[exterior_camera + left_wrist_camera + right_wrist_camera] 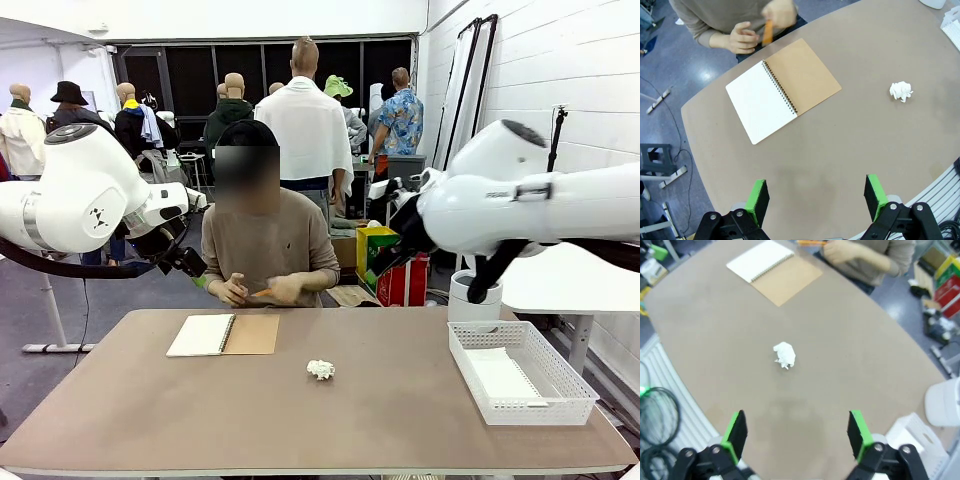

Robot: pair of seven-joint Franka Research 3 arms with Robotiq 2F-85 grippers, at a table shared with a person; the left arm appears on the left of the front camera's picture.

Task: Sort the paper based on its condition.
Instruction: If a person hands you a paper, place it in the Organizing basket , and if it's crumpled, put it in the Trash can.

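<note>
paper: crumpled paper ball [320, 369], lumpy, mid-bench [400, 420], well apart from open spiral notebook [222, 334] | front view: flat sheet [505, 378], smooth, lying in white mesh basket [540, 410] | left wrist view: left pincer [816, 192] wide, empty | right wrist view: right pincer [796, 427] wide, empty

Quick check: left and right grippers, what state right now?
Left gripper: open, holding nothing.
Right gripper: open, holding nothing.

Crumpled white paper [320, 369] on matt brown table [400, 420]; mesh plastic basket [537, 409]
</note>
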